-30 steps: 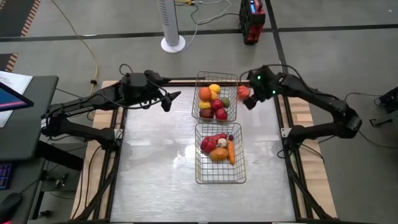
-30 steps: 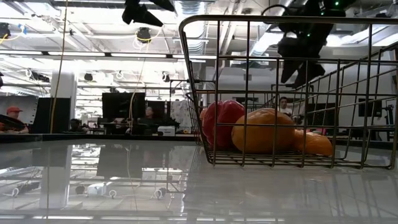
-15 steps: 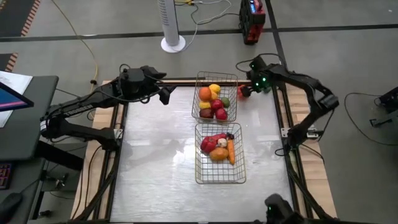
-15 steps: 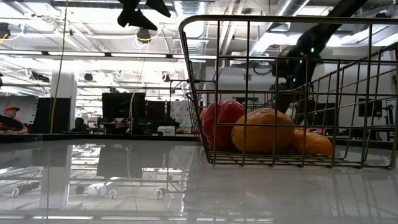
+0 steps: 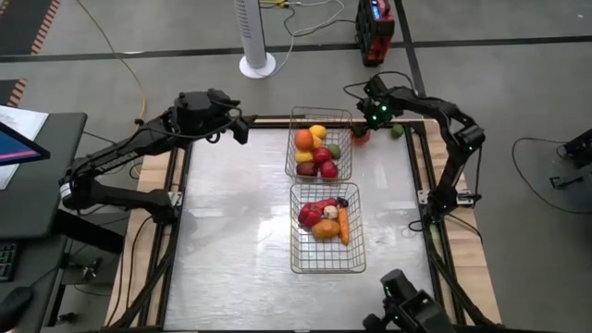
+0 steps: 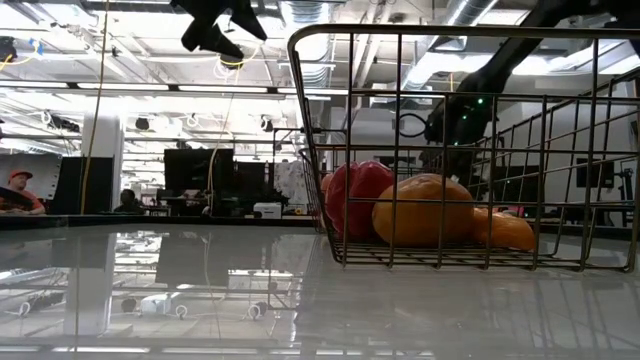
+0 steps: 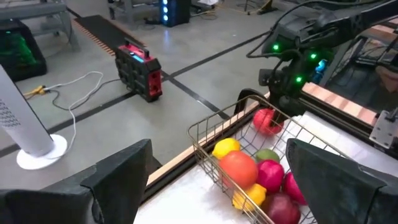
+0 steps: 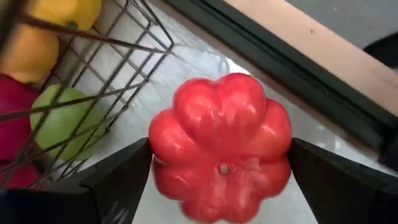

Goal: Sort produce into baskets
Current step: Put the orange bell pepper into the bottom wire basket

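Robotics laboratory in a large open industrial hall. The low view shows exposed ceiling ducts (image 6: 420,60), strip lighting and distant workstations with monitors (image 6: 198,170) and seated people (image 6: 20,190). The high view shows a bare concrete floor (image 5: 139,37) with trailing cables (image 5: 305,23) around the framed table (image 5: 231,231).

A white tower fan (image 5: 256,32) stands on a round base on the grey floor beyond the table (image 5: 231,231), with a white cable (image 5: 310,23) trailing past it. A red and black box (image 5: 375,28) sits nearby on a dark floor line. A yellow cord (image 5: 139,88) runs across the floor. A screen (image 5: 18,143) glows at the far left edge.
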Robot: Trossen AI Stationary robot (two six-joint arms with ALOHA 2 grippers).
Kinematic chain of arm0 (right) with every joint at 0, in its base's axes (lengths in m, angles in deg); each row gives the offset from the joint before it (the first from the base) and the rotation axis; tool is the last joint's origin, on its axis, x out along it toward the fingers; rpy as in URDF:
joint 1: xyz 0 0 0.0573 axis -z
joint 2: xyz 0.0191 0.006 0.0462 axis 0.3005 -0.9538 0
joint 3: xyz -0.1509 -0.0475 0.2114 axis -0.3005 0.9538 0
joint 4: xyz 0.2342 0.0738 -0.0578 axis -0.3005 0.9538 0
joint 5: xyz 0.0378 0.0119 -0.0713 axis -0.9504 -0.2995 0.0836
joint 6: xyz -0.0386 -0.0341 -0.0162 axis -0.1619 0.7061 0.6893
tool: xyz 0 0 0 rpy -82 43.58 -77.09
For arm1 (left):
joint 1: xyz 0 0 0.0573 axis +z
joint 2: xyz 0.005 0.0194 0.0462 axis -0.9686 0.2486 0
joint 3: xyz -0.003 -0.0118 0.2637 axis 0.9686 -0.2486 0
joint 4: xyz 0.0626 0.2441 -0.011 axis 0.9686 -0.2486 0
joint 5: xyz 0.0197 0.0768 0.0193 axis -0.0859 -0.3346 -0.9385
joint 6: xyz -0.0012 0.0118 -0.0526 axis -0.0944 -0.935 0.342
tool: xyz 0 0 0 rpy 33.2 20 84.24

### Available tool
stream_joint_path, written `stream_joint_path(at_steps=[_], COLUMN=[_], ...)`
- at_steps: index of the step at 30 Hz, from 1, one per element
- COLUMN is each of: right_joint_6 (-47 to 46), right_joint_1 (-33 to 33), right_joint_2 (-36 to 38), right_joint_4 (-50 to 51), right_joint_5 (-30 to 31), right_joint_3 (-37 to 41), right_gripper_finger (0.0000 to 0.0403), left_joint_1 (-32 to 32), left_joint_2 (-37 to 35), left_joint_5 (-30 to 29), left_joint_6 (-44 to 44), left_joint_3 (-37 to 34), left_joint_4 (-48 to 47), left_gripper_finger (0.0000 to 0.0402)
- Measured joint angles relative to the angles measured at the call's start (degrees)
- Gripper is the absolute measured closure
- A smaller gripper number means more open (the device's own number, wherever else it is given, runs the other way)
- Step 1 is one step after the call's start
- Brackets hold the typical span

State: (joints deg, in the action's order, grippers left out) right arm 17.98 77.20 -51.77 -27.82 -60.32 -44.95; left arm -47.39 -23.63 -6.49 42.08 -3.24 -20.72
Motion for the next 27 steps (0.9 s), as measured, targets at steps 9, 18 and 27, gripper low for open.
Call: stream_joint_path(at_steps=[9, 18, 27], right_joint_6=[2.7, 3.7, -1.7], right_joint_1=[0.1, 0.5, 0.1], right_joint_2=[-1.7, -0.5, 4.2], right_joint_4=[0.1, 0.6, 4.6], right_joint_5=[-2.4, -2.4, -1.5], right_joint_3=[-0.7, -0.5, -0.5], right_gripper_finger=[0.0015, 0.0059, 0.0059], left_joint_1=[1.3, 1.5, 1.7], left_joint_2=[0.0, 0.0, 0.0], left_joint_5=[0.6, -0.2, 0.7], left_joint_6=[0.0, -1.8, -2.1], left_joint_3=[0.0, 0.0, 0.0], left_joint_4=[-0.1, 0.0, 0.0], left_gripper_finger=[0.0045, 0.0045, 0.0045])
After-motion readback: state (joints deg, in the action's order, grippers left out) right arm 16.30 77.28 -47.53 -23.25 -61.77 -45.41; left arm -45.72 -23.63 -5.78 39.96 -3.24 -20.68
